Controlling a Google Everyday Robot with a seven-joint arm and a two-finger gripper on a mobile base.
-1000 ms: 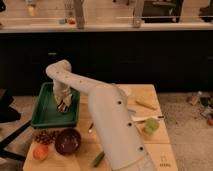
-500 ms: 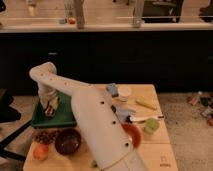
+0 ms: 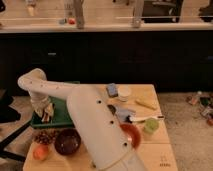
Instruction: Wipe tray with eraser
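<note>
Gripper [image 3: 46,114] at the bench's left edge —
over the green rectangular plastic tray [image 3: 61,109]; its grip cannot be told.

**Dark cabinets back a cluttered workroom**

A long pale countertop [image 3: 165,26] runs across the back of the room above a row of dark cabinet fronts [image 3: 150,60]. A light wooden table [image 3: 156,152] stands before them on a speckled grey floor [image 3: 185,137]. Small clutter [image 3: 202,105] lies at right, and a black chair [image 3: 6,111] shows at left.
</note>
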